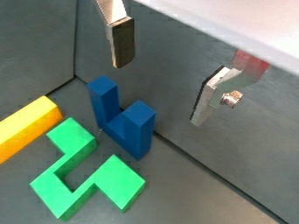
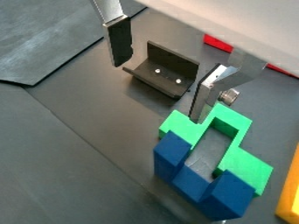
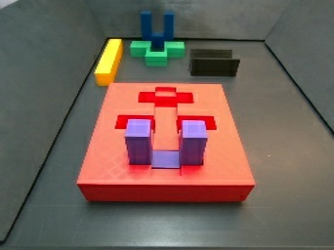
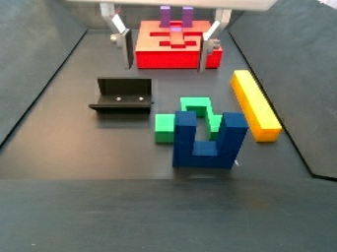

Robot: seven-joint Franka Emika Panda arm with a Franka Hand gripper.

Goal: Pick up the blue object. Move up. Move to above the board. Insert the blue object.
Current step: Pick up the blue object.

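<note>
The blue object (image 4: 211, 143) is a dark blue U-shaped block standing upright on the dark floor, just clear of a green piece (image 4: 184, 116). It shows in both wrist views (image 1: 122, 118) (image 2: 193, 166) and far back in a side view (image 3: 156, 24). The board (image 3: 163, 146) is a large red slab with a purple U-block (image 3: 163, 142) standing in a recess. My gripper (image 4: 164, 51) is open and empty, raised above the floor between the board and the blue object. In both wrist views (image 1: 159, 93) (image 2: 158, 92) the blue object lies beyond the fingertips, not between them.
The dark fixture (image 4: 122, 95) stands on the floor beside the green piece and shows under the gripper in a wrist view (image 2: 163, 72). A yellow bar (image 4: 254, 98) lies along the other side of the green piece. Grey walls ring the floor.
</note>
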